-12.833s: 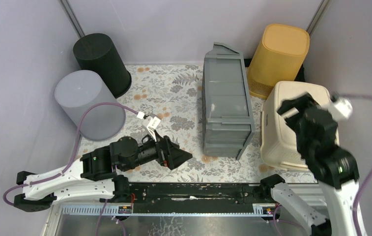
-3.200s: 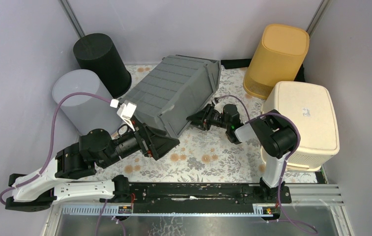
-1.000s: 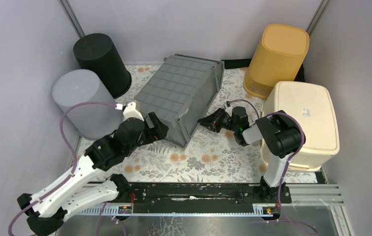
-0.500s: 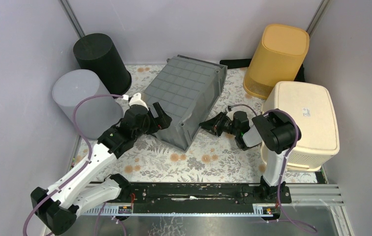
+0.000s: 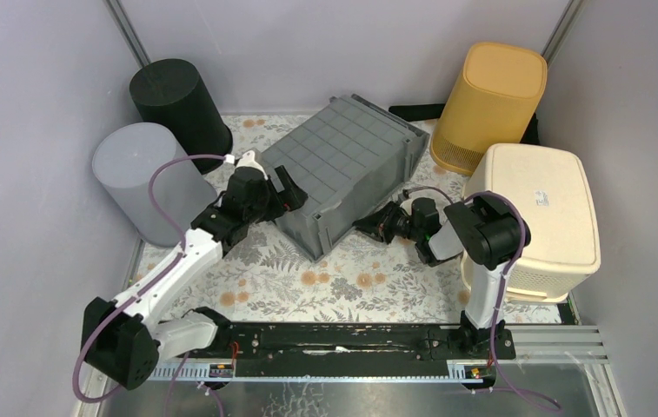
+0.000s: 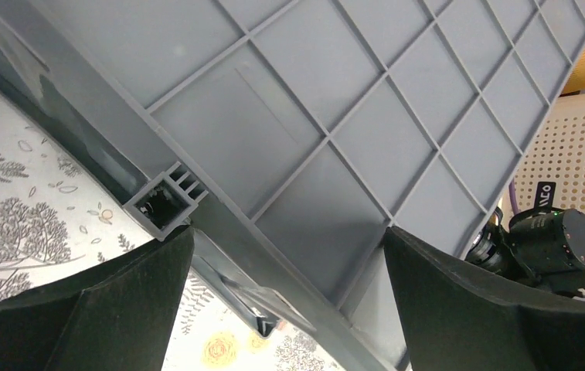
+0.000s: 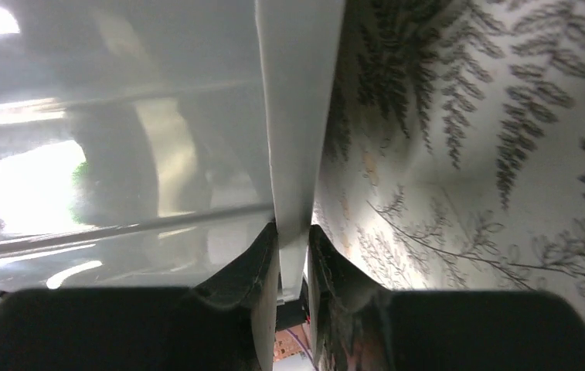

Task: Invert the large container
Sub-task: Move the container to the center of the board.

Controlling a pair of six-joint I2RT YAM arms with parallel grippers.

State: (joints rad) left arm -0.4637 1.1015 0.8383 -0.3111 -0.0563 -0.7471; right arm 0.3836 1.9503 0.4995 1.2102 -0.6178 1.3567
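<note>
- The large container [image 5: 342,178], a grey ribbed bin, sat in the middle of the floral counter [image 5: 342,282], turned at an angle so that its long side ran from near left to far right.
- Its gridded underside [image 6: 328,131] faced upward; whether the rim lay flat on the counter could not be told.
- The left fingers [image 5: 290,193] were spread wide and held nothing. They sat at the container's near-left corner, and the wrist view showed that corner between the two dark pads [image 6: 96,309]; contact could not be made out.
- The right fingers [image 5: 375,224] reached in low from the right, at the container's near-right side.
- In the right wrist view those fingers [image 7: 258,270] were closed down on a thin pale-grey wall edge [image 7: 297,116] of the container, pinching it from both sides, with the leaf-patterned counter just beside it.
- A black round bin [image 5: 179,109] stood at the far left, and a grey round bin [image 5: 142,182] just near of it, close to the left arm.
- A yellow bin [image 5: 490,104] stood at the far right, and a cream perforated bin [image 5: 534,217] at the right, near of it, beside the right arm.
</note>
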